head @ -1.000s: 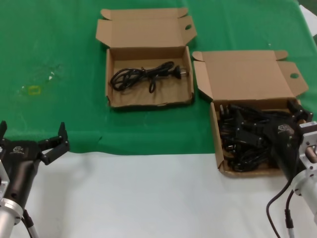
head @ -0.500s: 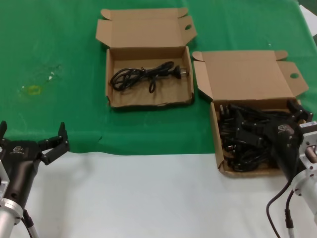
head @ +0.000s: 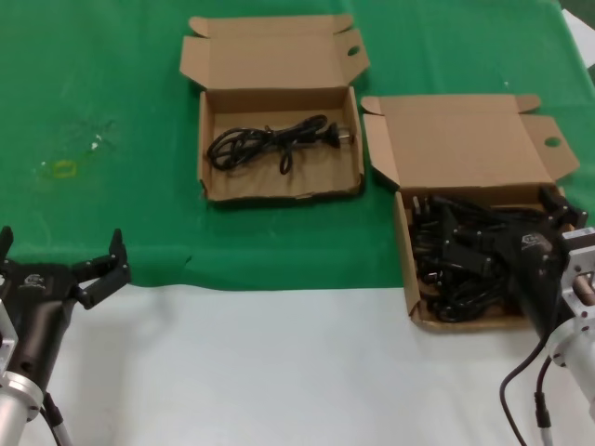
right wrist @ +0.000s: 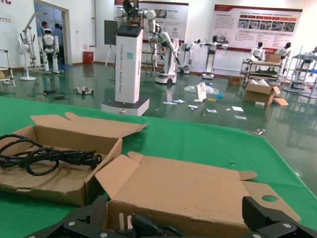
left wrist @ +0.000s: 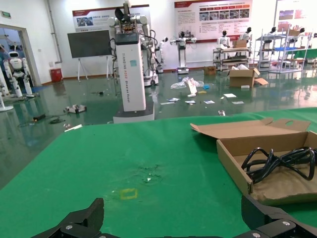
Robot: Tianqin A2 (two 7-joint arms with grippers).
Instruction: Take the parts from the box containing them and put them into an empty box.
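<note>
The box containing the parts [head: 405, 251] stands at the right with its lid [right wrist: 188, 193] folded back, and a tangle of black cords [head: 437, 269] fills it. My right gripper [head: 502, 228] hangs open low over that pile, one finger on each side, holding nothing; a plug [right wrist: 141, 224] lies just below it. The other box [head: 279, 190], farther back and to the left, has a ragged front rim and holds a single coiled cord [head: 270, 141]. My left gripper [head: 58, 246] waits open at the near left, over the edge of the green cloth.
A green cloth [head: 121, 214] covers the far half of the table and bare white tabletop [head: 279, 372] the near half. A small yellow mark [head: 63, 168] and clear scraps lie on the cloth at the left. Both lids stand open toward the far side.
</note>
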